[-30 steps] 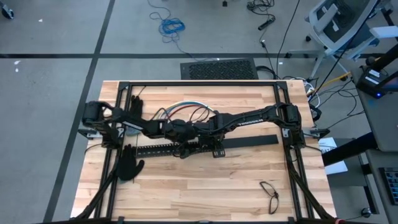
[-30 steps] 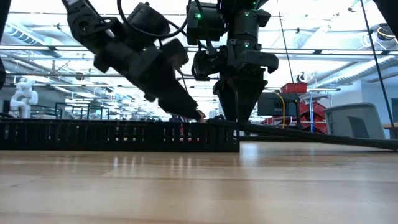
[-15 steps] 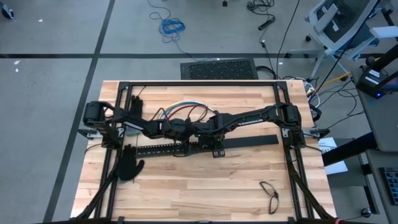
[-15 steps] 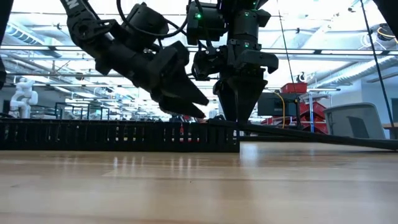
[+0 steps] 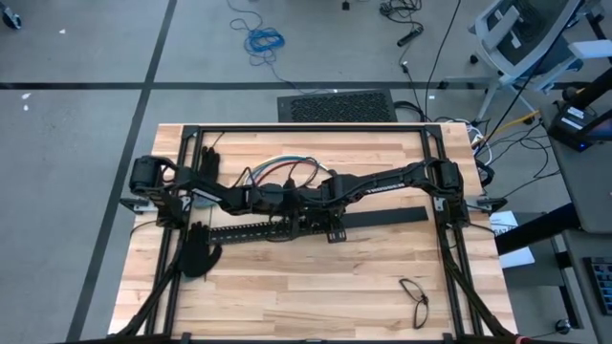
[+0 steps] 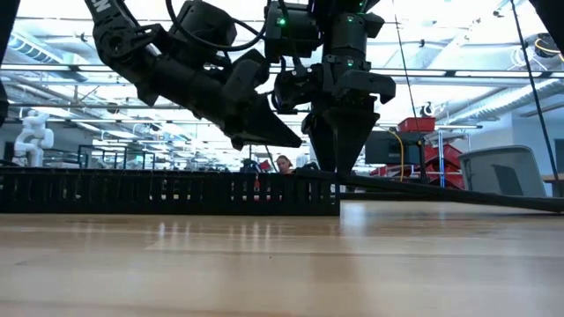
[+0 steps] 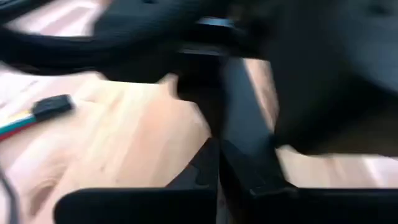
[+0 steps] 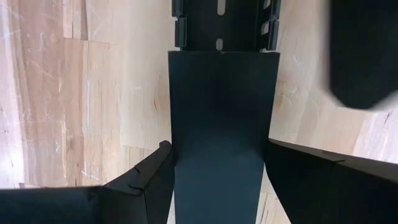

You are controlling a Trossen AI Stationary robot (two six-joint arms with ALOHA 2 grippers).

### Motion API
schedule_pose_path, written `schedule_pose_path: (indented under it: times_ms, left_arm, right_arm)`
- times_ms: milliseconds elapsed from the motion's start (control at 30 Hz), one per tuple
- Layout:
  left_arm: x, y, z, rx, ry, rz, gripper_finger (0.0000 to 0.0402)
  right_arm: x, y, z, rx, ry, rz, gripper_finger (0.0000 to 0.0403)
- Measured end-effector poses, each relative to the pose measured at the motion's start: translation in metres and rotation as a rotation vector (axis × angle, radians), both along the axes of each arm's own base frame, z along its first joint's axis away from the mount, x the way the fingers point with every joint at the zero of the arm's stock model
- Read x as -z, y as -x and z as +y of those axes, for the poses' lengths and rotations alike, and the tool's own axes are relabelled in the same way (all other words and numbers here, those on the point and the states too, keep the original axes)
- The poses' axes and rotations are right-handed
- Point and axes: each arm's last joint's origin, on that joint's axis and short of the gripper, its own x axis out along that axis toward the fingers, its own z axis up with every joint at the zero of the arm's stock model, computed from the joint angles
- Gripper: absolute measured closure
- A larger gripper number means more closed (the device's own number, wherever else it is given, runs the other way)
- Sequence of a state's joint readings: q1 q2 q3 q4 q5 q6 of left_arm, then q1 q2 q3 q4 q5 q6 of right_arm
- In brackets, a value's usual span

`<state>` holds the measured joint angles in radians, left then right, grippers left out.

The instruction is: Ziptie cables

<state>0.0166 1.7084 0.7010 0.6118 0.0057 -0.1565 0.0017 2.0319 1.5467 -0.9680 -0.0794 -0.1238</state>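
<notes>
The cables (image 5: 287, 169) lie in loose coloured loops on the table behind both arms. One cable end with a black plug (image 7: 53, 106) shows in the left wrist view. No ziptie shows. My left gripper (image 6: 295, 141) is shut with nothing seen between its fingers; it slants over the slotted black bar (image 6: 167, 192), close beside my right gripper. My right gripper (image 6: 337, 167) points straight down and is shut on a flat black bar (image 5: 387, 218). My right gripper pinches the flat black bar by its two long edges (image 8: 177, 162) between its two fingers, near the end that meets the slotted bar (image 8: 224, 25). The fingers come from above, across the bar. The held end is level with the slotted bar's top; the other end (image 6: 538, 205) slants down to the table.
Two black gloves (image 5: 206, 162) (image 5: 198, 253) lie at the table's left. A pair of glasses (image 5: 414, 298) lies near the front right. A black frame (image 5: 306, 127) runs round the table's edges. Bare wood lies in front of the bars.
My left gripper has shut. It has tipped up from steeply downward to nearer level, and its fingertips have risen off the slotted bar's top. My right gripper and the flat bar have kept still.
</notes>
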Motion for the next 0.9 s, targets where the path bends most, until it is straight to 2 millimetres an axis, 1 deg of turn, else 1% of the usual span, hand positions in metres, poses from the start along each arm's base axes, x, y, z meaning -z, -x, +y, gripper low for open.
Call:
schedule_pose_path:
  times_ms: [133,200,267,433,600,800,900]
  left_arm:
    - [0.000,0.000,-0.004,0.115,0.034,0.000,0.0399]
    - [0.000,0.000,-0.006,0.143,0.044,0.002,0.0400]
    - [0.001,0.000,-0.007,0.147,0.047,0.009,0.0400]
    - [0.017,-0.003,-0.008,0.152,0.055,0.046,0.0401]
    - [0.023,-0.004,-0.009,0.156,0.061,0.062,0.0401]
    - [0.023,-0.004,-0.009,0.149,0.057,0.068,0.0401]
    - [0.030,-0.006,-0.010,0.151,0.056,0.076,0.0401]
  right_arm:
    - [0.000,0.000,0.000,-0.001,0.002,0.000,0.0190]
    - [0.000,0.000,0.000,-0.001,0.001,0.000,0.0190]
    - [0.000,0.000,0.000,-0.001,0.001,0.000,0.0190]
    - [0.000,0.000,0.000,-0.001,0.001,0.000,0.0190]
    - [0.000,0.000,0.000,-0.001,0.001,-0.001,0.0190]
    - [0.000,0.000,0.000,-0.001,0.001,-0.002,0.0190]
    - [0.000,0.000,0.000,-0.001,0.001,0.002,0.0190]
